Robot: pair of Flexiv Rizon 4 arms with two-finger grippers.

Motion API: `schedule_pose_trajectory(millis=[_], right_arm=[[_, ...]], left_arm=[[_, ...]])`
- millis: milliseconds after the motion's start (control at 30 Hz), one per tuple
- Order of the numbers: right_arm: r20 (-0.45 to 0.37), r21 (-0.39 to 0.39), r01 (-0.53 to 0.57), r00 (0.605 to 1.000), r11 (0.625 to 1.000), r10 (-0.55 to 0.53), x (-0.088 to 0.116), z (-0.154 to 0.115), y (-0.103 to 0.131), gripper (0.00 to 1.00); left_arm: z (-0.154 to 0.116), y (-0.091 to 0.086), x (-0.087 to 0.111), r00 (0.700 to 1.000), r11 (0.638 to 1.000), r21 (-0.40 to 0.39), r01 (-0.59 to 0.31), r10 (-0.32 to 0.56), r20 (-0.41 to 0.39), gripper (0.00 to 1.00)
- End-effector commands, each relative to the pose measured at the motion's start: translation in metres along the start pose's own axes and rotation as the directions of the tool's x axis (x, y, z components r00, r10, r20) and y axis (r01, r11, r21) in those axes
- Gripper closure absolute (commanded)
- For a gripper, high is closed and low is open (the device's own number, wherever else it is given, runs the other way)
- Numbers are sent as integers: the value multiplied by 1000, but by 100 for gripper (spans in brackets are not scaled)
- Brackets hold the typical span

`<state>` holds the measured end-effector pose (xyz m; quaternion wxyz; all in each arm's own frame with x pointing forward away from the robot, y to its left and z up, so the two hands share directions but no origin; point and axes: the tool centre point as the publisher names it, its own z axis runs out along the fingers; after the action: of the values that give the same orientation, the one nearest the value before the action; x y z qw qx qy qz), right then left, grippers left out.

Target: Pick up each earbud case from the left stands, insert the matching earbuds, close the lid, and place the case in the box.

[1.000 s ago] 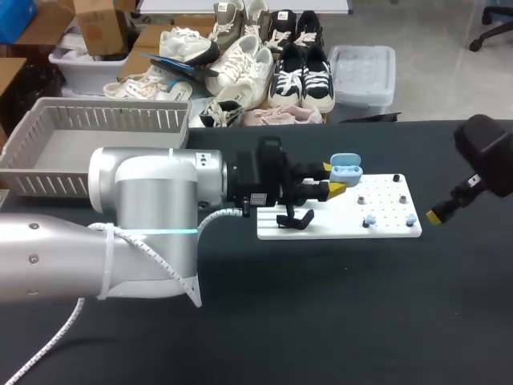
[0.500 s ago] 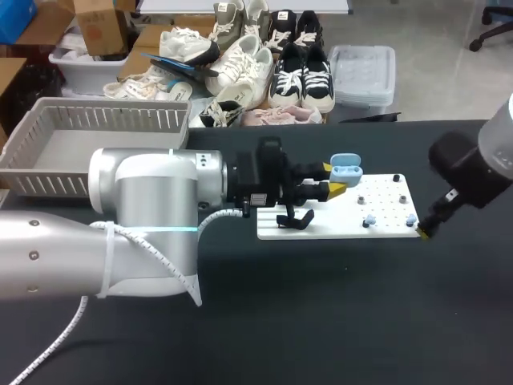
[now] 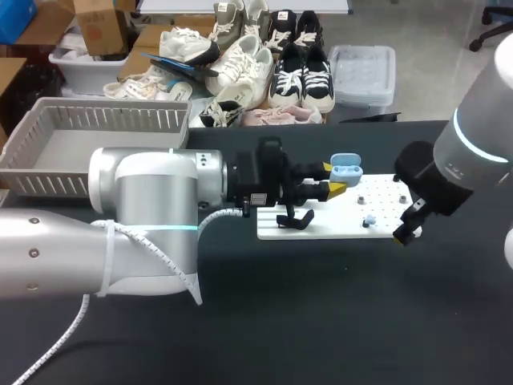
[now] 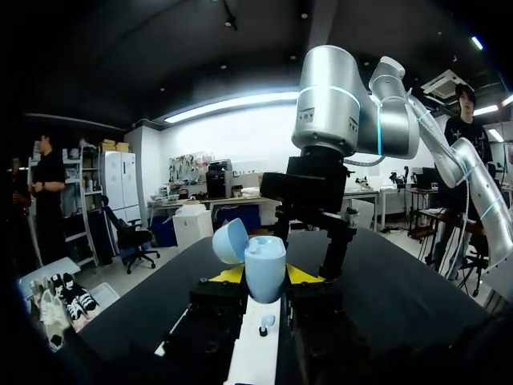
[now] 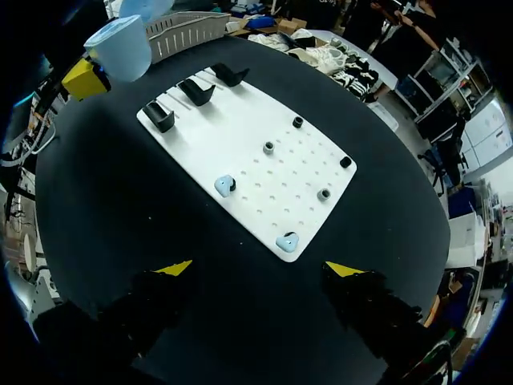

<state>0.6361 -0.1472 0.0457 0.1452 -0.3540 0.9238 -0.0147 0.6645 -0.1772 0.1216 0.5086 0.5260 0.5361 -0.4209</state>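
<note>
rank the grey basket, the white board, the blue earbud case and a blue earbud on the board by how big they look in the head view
1. grey basket, clearly largest
2. white board
3. blue earbud case, lid open
4. blue earbud, smallest

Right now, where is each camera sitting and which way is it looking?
Head view: above and behind the robot, looking down on the black table; left arm and right arm show.
Left wrist view: on the left wrist, looking along its jaws at the pale blue open earbud case they hold, with the right arm beyond.
Right wrist view: on the right wrist, looking down at the white pegboard plate; its open jaws show.
All three share the case.
</note>
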Motion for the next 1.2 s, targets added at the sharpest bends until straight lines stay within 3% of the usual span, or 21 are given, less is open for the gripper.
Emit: schedule_pose_trajectory(millis=[33,367,467,567,733,833,900,1200], right_arm=[[-6,231,-11,1000,973,13,-4,8,1,0],[2,229,-86,996,970,88,-5,17,-8,0],[-1,229,-93,995,969,96,-6,19,-10,9],[-9,233,-98,995,967,103,-6,19,-11,9],[-19,237,-110,993,965,118,-6,20,-11,19],[-22,237,-126,991,963,135,-6,21,-12,35],[-21,233,-137,989,963,146,-6,22,-13,40],[-30,226,-142,988,964,152,-9,24,-14,49]], left_arm=[[1,-1,1,1000,1000,-9,-2,2,4,100],[1,-1,1,1000,1000,-9,-2,2,4,100],[1,-1,1,1000,1000,-9,-2,2,4,100],[1,-1,1,1000,1000,-9,-2,2,4,100],[1,-1,1,1000,1000,-9,-2,2,4,100],[1,-1,1,1000,1000,-9,-2,2,4,100],[1,-1,1,1000,1000,-9,-2,2,4,100],[1,-1,1,1000,1000,-9,-2,2,4,100]])
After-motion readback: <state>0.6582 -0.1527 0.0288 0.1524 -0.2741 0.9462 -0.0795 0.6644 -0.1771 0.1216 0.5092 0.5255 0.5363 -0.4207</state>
